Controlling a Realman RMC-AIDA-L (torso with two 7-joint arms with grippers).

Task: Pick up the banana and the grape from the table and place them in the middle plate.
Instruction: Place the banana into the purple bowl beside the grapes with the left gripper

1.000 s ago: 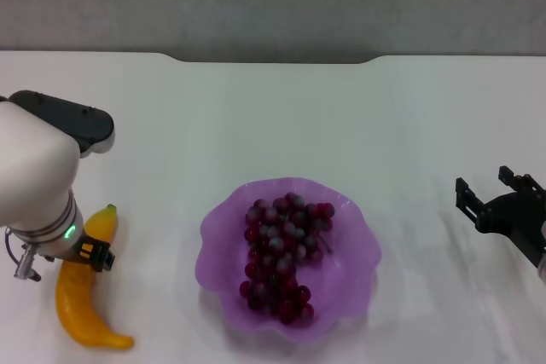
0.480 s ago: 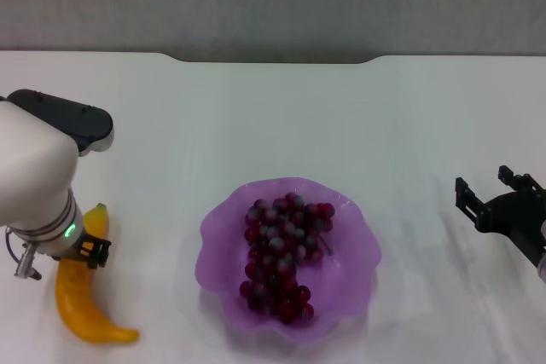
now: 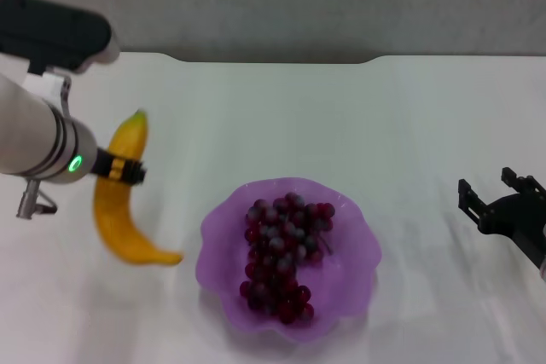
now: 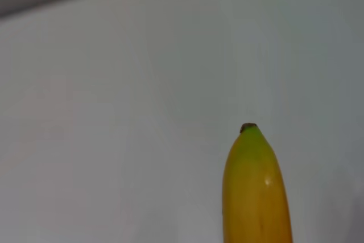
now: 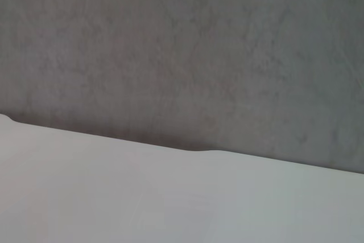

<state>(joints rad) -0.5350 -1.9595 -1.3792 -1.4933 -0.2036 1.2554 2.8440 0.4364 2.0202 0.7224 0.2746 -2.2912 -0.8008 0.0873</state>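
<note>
Yellow banana (image 3: 121, 200) is hanging clear of the worktop (image 3: 281, 117), left gripper (image 3: 119, 169) fingers clamped mid-body. Grape (image 3: 284, 243) is lying in the middle plate (image 3: 354, 277). Next: carrying banana over plate; right gripper (image 3: 499, 207) is idling, fingers apart.

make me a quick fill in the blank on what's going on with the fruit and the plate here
1. The left gripper is shut on the ______, clear of the table.
2. The bunch of grapes lies inside the purple ______.
3. The right gripper waits on the robot's right with its jaws ______.
4. The fruit not yet in the plate is coloured ______.

Missing words: banana; plate; open; yellow
</note>
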